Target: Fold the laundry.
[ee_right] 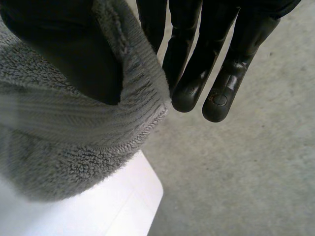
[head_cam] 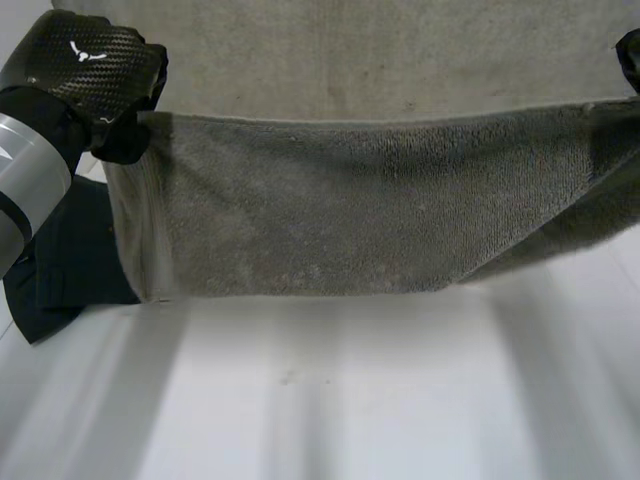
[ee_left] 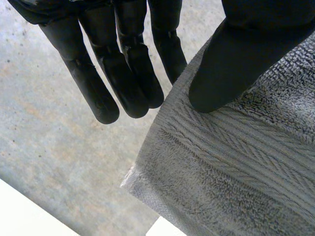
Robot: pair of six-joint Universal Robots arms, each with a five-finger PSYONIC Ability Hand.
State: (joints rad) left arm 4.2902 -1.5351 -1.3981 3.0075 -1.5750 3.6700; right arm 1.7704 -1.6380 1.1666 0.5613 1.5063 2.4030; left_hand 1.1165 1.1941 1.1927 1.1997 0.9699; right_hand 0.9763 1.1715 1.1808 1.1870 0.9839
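The grey towel hangs stretched between the two hands, lifted above the white table, its long top edge running almost level and its lower edge rising toward the right hand. The left hand has the towel's top corner on that side. In the left wrist view its thumb presses down on the ribbed band of the towel, while the fingers are straight. The nearest finger slips behind the cloth's edge, so the corner appears pinched between thumb and finger, though the contact itself is hidden.

The right hand is at the opposite top corner. In its wrist view the towel wraps over the thumb and bunches round it, just beside the straight fingers. This looks like a pinch too.

A dark cloth lies on the table under the left arm, partly behind the towel's hanging side edge. Past the table's rim a speckled grey wall stands ahead of both hands.
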